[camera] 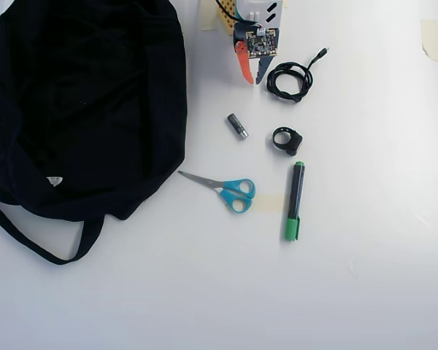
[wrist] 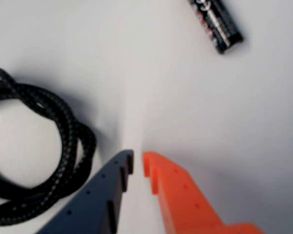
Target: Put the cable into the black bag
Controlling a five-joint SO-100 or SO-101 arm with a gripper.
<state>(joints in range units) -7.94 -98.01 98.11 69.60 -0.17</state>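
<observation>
The cable is a thin black cord in a small loose coil at the top of the overhead view, its plug end pointing up and right. In the wrist view the cable lies at the left. My gripper hangs just left of the coil in the overhead view, apart from it. In the wrist view the gripper has a dark blue finger and an orange finger with only a narrow slit between the tips and nothing in it. The black bag lies floppy at the left with a small white tag.
A battery lies below the gripper and also shows in the wrist view. A black ring clip, blue-handled scissors and a green marker lie on the white table. The bag's strap trails at lower left.
</observation>
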